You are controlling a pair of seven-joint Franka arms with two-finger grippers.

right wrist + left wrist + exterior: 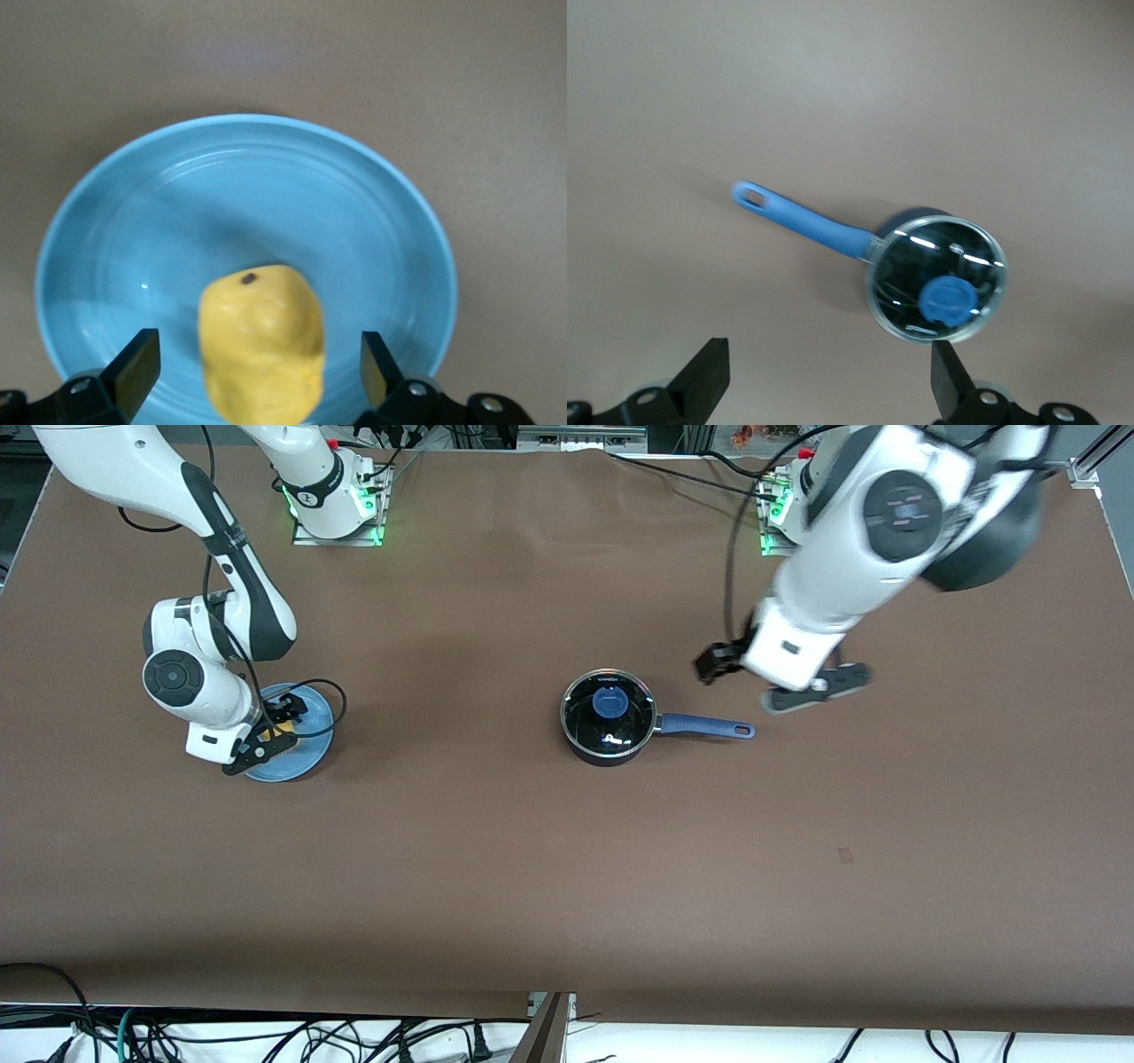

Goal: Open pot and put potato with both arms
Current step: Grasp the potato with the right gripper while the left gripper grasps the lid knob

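The black pot (609,724) stands mid-table with its clear glass lid (609,708) and blue knob (611,702) on, blue handle (706,727) pointing toward the left arm's end. It also shows in the left wrist view (936,277). My left gripper (781,680) is open and empty, up over the table beside the handle's end. My right gripper (270,735) is open, low over the light-blue plate (310,731), its fingers either side of the yellow potato (262,341) without touching it.
The brown table mat runs wide around the pot. The arm bases (335,509) stand at the table's edge farthest from the front camera. Cables lie along the nearest edge.
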